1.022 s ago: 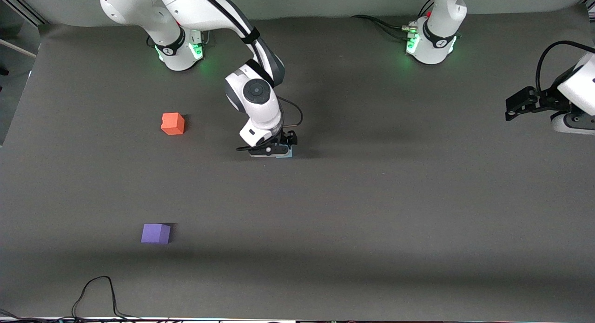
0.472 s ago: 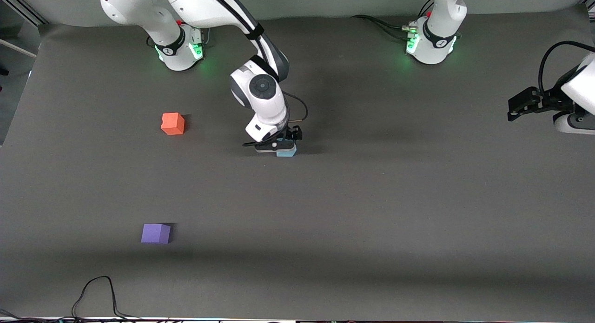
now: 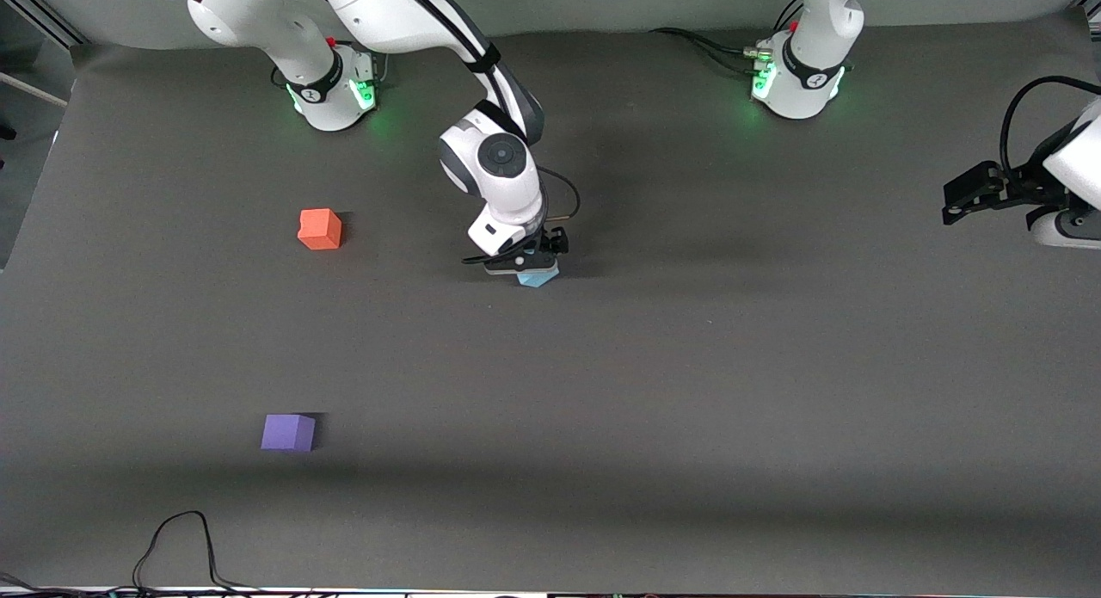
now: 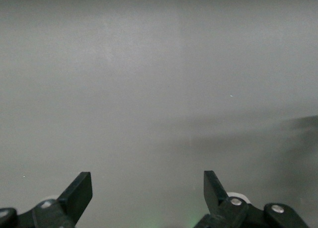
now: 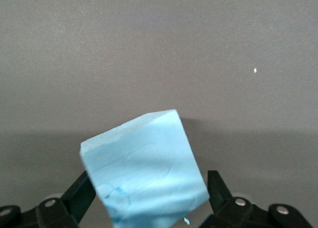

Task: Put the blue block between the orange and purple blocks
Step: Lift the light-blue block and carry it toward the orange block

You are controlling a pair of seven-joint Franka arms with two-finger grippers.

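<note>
Right gripper (image 3: 535, 267) sat low over the blue block (image 3: 538, 277), near the middle of the table (image 3: 774, 391). In the right wrist view the two dark fingers (image 5: 79, 195) stood wide apart with the sky-blue cube (image 5: 146, 166) between them, turned at an angle to the jaws. The cube seemed to reach both fingers in that view, yet the jaws were spread around it and not clamped on it. Whether the cube rested flat on the grey mat could not be told.

Left gripper (image 3: 968, 194) waited at the left arm's end of the table, over bare mat, its fingers (image 4: 77, 195) wide apart and holding nothing.

The orange block (image 3: 320, 229) lay toward the right arm's end, well apart from the blue one. The purple block (image 3: 288, 432) lay at the same end but much nearer the front camera, with open mat between the pair.

By this showing the task was at an early stage: the gripper was placed for a grasp, yet the pinch, the carry and the setting-down in the gap between orange and purple all remained to do.
</note>
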